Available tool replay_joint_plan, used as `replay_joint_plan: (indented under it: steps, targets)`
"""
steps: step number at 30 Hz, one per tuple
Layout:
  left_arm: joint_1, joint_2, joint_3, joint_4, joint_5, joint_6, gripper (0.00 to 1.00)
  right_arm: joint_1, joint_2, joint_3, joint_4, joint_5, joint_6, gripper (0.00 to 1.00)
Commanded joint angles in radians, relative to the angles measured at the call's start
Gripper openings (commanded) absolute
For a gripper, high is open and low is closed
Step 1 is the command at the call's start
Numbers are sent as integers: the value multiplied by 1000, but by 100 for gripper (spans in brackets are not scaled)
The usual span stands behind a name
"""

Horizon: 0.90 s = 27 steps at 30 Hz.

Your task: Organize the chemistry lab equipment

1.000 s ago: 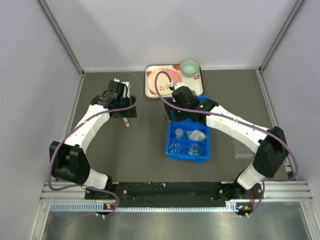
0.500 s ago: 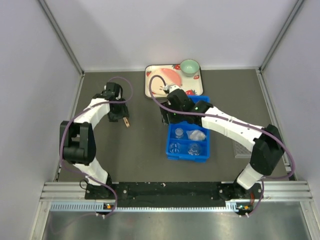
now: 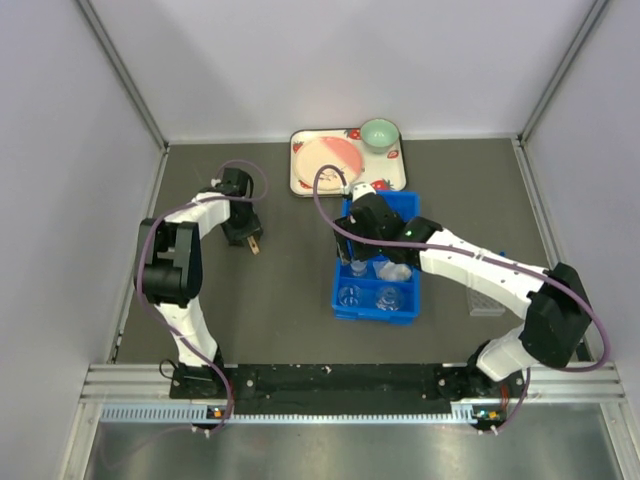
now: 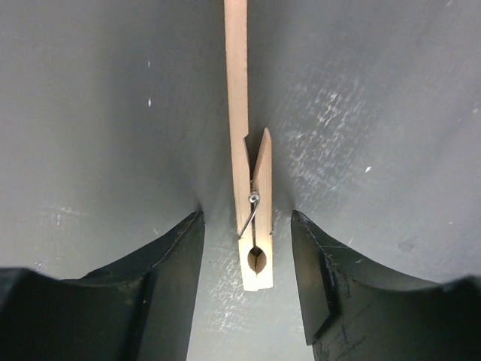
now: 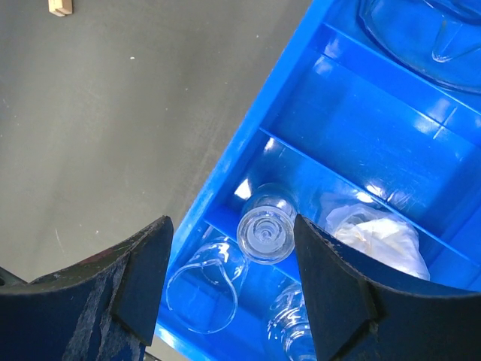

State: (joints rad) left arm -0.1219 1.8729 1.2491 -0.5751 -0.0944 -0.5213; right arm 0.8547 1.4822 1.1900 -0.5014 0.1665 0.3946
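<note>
1. Left gripper: fingers apart, one on each side of the wooden stick, with a narrow gap showing on both sides. Nothing is clamped.
2. Wooden stick: lies flat on the dark table at about 10 o'clock from the table's middle. It has a short sprung clip piece at the end between the fingers, and its long end points away toward 12 o'clock in the wrist view.
3. Right gripper: fingers wide apart above the blue bin, holding nothing.
4. Small glass beaker: upright in a bin compartment, seen between the right fingers but below them. Whether they touch it cannot be told.
5. Second beaker: in the bin, at 7 o'clock from the first.
6. Glass dish: in the bin's far compartment.
7. Tube rack: on the table at 3 o'clock from the bin, apart from it.
8. Strawberry-print tray: at the table's 12 o'clock edge, carrying a pink plate and a green bowl.
</note>
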Motion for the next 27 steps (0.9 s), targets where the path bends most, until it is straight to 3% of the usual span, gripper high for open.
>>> replay_joint_plan:
  steps: [1,3,7,11,19,22,27]
  targets:
    - [-4,26,38,41,-25,-54,53,7,-45,-21,58,5,3,66]
    - [-5,22,20,60,-25,-65,46,9,-43,-27,61,8,3,66]
    - [-10,-9,-22,81,-37,-82,17,7,-37,-26,64,10,3,66]
    - [-18,-41,-68,87,-44,-72,0,7,-33,-20,70,2,7,66]
    - [-142,-205,-97,55,2,30,0,7,-105,-49,35,33,3,66]
    - [-197,-299,-97,43,131,79,0,9,-180,-81,21,34,9,66]
    - [-234,-478,-117,64,480,141,0,7,-353,-165,8,10,56,66]
